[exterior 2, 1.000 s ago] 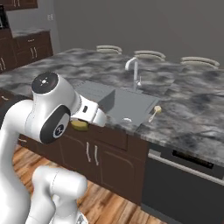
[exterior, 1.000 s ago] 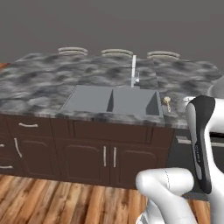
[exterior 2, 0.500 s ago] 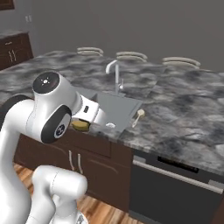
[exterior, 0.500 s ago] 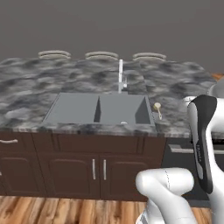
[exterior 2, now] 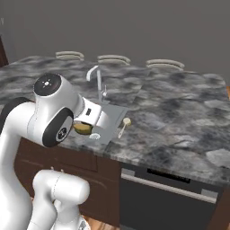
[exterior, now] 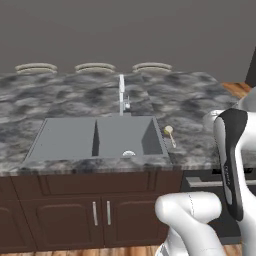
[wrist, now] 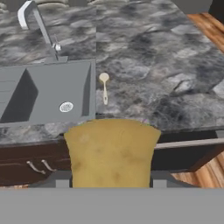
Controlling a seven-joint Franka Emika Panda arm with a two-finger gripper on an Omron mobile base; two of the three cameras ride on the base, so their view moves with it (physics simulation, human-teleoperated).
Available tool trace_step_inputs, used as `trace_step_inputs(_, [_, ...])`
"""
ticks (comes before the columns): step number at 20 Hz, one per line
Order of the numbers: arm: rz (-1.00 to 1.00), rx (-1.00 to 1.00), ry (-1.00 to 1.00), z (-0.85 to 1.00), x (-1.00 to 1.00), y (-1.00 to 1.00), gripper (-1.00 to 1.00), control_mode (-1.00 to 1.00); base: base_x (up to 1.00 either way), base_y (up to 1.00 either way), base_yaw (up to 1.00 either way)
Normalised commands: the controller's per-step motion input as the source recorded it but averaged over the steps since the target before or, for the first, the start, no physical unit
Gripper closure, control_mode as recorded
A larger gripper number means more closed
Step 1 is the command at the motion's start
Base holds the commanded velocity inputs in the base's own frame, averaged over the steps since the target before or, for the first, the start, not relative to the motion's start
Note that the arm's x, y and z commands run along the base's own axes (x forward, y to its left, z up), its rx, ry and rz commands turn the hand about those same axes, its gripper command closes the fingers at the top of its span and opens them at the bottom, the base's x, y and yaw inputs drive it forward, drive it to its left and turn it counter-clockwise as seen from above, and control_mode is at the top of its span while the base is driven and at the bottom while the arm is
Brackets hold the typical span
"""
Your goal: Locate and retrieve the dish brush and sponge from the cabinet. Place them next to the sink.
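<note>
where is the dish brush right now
The dish brush lies on the grey stone counter just off the sink's right rim, head toward the faucet side, in the left base view.

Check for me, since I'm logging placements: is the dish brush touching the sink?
Apart. In the hand view the dish brush lies on the stone right of the sink, with a strip of counter between them.

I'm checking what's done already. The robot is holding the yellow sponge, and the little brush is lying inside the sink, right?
Not quite. The dish brush lies on the stone counter just beside the sink, not inside it; the hand view shows this. The gripper does hold the sponge.
</note>
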Motion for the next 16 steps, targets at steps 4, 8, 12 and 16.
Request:
trace_step_inputs(4, [0.0, 0.0, 0.0, 0.0, 0.0, 0.0, 1.0, 1.0, 0.41, 0.15, -0.26])
trace_step_inputs(8, [0.0, 0.0, 0.0, 0.0, 0.0, 0.0, 1.0, 1.0, 0.13, 0.43, -0.16])
trace_step_inputs(12, [0.0, 0.0, 0.0, 0.0, 0.0, 0.0, 1.0, 1.0, 0.19, 0.44, -0.12])
trace_step_inputs(16, [0.0, 0.0, 0.0, 0.0, 0.0, 0.0, 1.0, 1.0, 0.08, 0.0, -0.01])
